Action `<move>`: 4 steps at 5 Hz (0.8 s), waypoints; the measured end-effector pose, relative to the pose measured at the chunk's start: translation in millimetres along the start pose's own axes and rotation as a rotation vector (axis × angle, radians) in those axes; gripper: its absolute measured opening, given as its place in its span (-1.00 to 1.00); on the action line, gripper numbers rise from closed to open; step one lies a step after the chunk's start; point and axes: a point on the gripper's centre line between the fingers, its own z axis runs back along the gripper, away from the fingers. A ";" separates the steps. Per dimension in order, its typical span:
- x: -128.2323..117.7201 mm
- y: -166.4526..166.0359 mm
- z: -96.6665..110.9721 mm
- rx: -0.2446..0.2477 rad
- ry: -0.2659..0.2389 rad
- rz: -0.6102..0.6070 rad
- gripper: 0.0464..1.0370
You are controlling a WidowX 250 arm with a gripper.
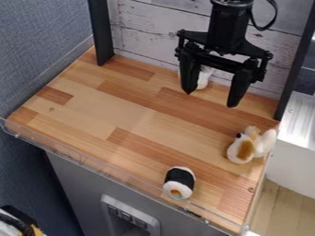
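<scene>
Probably light and squashy, the small white thing (pixel 203 79) sits at the rear of the counter (pixel 126 110), partly hidden behind my hand (pixel 210 98), which hangs spread and empty. Its plump middle seems my best hold. Farther forward lie a white-and-brown plush toy (pixel 245 148) and a toy sushi roll (pixel 180 176).

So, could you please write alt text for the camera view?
An open black gripper hangs above a wooden surface, partly hiding a white object behind it. A toy sushi roll lies near the front edge; a white-and-tan plush toy sits by the right edge.
</scene>
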 end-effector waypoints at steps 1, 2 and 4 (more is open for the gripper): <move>6.7 18.0 -10.4 0.002 0.033 0.007 0.92; 25.6 55.3 -11.1 -0.010 0.030 0.039 0.92; 64.5 144.5 -11.7 -0.025 0.030 0.057 0.92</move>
